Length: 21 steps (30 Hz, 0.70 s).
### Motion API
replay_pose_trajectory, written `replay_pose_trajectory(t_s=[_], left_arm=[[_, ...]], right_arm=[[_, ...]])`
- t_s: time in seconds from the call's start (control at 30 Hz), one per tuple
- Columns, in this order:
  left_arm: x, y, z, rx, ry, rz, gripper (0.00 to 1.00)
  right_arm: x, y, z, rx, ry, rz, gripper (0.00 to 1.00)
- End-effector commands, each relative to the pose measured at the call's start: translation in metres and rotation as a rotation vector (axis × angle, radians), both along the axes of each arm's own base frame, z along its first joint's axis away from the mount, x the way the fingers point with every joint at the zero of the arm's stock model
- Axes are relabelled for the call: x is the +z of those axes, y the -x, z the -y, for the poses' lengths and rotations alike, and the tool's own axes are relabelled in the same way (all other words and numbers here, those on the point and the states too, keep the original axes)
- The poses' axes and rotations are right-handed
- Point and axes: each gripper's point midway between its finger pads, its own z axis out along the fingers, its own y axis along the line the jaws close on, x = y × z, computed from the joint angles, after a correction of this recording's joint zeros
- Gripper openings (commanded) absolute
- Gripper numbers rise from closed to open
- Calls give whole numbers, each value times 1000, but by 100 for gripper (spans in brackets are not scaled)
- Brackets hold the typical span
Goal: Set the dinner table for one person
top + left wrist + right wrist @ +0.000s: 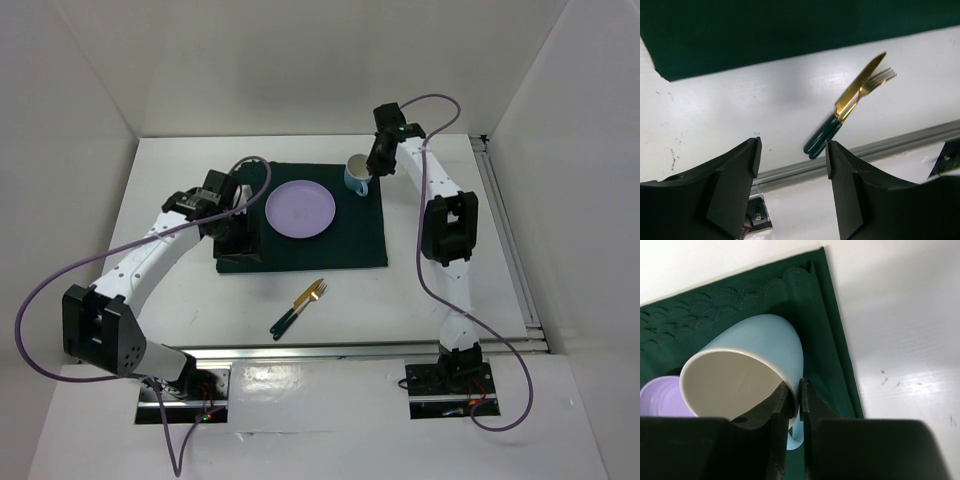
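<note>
The table point(400, 300) is the big white top w/ a metal rail point(380, 349) along its near edge (it fills most of the top view), and everything else sits on it. A dark green placemat point(350, 240) lies mid-table, towards the far side. A lilac plate point(300, 208) lies flat on it, about at its centre.

A pale blue mug point(357, 177) is at the mat's far-right corner, just beside the plate. The right tool point(372, 170) is on it. In the right wrist view the right tool point(795, 405) is nearly closed, one finger inside the mug point(755, 355) and one outside, pinching the wall at the rim next to the handle. The mug looks tilted there, opening towards the cam. Can't tell whether its base touches the mat.

The left tool point(238, 240) hangs over the mat's near-left corner. From the left wrist cam the left tool point(792, 150) is wide open w/ nothing btwn its fingers.

A knife point(860, 85) and fork point(880, 79), both gold w/ dark green handles, lie side by side and touching on bare table. They sit btwn the mat's near edge and the rail, angled w/ tips towards the far right.
</note>
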Motion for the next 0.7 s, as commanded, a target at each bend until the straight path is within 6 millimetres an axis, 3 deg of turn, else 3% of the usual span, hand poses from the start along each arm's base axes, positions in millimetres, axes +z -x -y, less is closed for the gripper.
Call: replay_pose_trajectory(t_s=[0.0,0.03,0.07,0.1,0.17,0.23,0.3,0.37,0.47,0.5,0.57,0.6,0.63,0.67], left_arm=[[10,14,9,-38,33,37,71],[10,16,14,-44,37,33,71],[9,21,16,-59,37,33,71],[9,24,15,-59,37,33,71],[6,28,18,-73,35,24,71],[2,35,25,-105,31,13,71],[-1,41,30,-131,27,3,71],[-5,47,34,-152,23,-9,71],[-14,57,44,-201,13,-30,71],[-24,62,48,-225,-6,-45,71],[-29,62,53,-236,-27,-36,67],[-36,66,56,-249,-48,-42,66],[-42,67,58,-259,-60,-44,62],[-45,66,61,-260,-68,-42,60]], right_arm=[[24,-30,-16,11,-68,122,20],[27,-31,-16,11,-70,130,36],[27,-31,-16,11,-70,130,45],[21,-30,-16,11,-68,120,48],[26,-30,-18,18,-79,133,48],[32,-30,-18,18,-82,143,56],[52,-31,-20,33,-93,180,69],[64,-30,-21,39,-104,198,75],[101,-23,-11,23,-105,254,82],[131,-16,-10,24,-116,301,83],[145,-4,0,26,-74,326,84],[181,8,5,16,-79,395,84],[173,17,15,3,-37,376,86],[179,26,19,-5,-31,385,86]])
